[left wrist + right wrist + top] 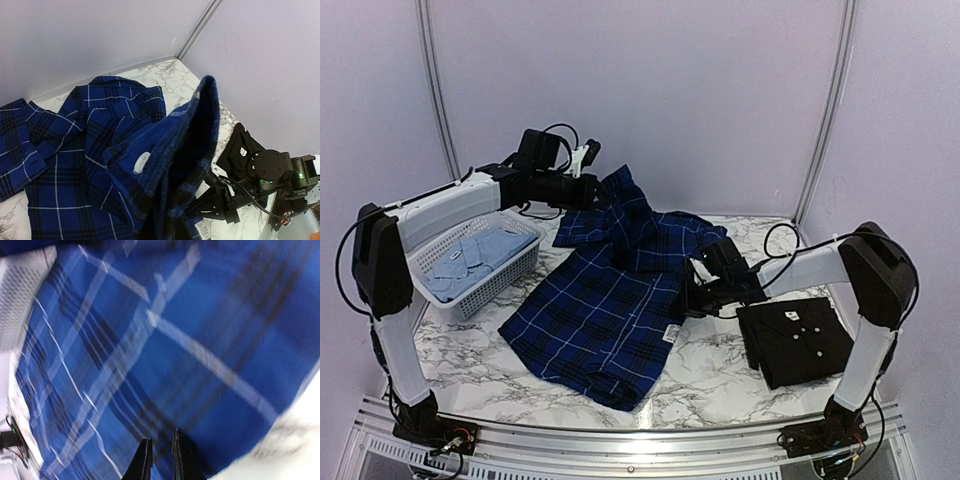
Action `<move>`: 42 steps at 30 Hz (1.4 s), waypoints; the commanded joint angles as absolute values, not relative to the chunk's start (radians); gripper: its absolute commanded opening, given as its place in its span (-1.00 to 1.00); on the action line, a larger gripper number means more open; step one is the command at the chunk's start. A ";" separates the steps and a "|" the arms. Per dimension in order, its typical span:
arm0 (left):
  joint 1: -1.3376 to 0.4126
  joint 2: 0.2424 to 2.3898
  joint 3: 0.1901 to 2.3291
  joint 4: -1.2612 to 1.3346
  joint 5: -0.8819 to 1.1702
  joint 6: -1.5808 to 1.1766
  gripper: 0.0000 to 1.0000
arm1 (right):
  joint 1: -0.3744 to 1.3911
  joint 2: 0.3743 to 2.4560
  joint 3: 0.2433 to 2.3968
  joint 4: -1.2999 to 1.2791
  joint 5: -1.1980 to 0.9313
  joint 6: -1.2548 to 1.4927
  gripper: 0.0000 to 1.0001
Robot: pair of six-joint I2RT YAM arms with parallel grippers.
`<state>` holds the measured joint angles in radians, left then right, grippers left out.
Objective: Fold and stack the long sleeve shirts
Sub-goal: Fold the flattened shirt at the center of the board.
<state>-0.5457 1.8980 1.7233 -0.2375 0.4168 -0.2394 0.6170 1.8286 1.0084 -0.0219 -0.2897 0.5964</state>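
Observation:
The plaid shirt [605, 320] lies spread across the middle of the table, its collar end toward the back wall. My left gripper [592, 190] is shut on one sleeve and holds it up above the back of the shirt. In the left wrist view that sleeve [190, 150] hangs over my fingers and hides them, and a white cuff button [141, 162] shows. My right gripper [690, 298] is low at the shirt's right edge. Its fingers [145, 455] stand almost together, just over the plaid cloth [165, 340], holding nothing. The black shirt [795, 340] lies folded at the right. The pale blue shirt [470, 255] lies in the basket.
A white lattice basket [490, 288] stands at the left by the left arm. The tent's back wall and corner poles close off the table's far side. Bare marble table [720, 385] shows at the front. The right arm [270, 170] lies beside the black shirt [235, 142].

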 commanded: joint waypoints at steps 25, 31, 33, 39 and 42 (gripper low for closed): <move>-0.847 1.620 1.107 -0.241 0.350 -0.294 -0.84 | 0.422 1.757 1.147 -0.122 -0.128 0.528 -0.52; -0.852 1.628 1.117 -0.242 0.348 -0.279 -0.79 | 0.328 1.936 1.314 -0.058 -0.328 0.519 -0.33; -0.853 1.630 1.117 -0.242 0.345 -0.276 -0.79 | 0.321 2.002 1.379 -0.070 -0.344 0.514 -0.30; -0.854 1.613 1.110 -0.247 0.315 -0.270 -0.78 | 0.305 2.149 1.499 -0.075 -0.364 0.519 -0.22; -0.854 1.608 1.107 -0.252 0.308 -0.268 -0.77 | 0.281 2.186 1.523 -0.050 -0.381 0.538 -0.20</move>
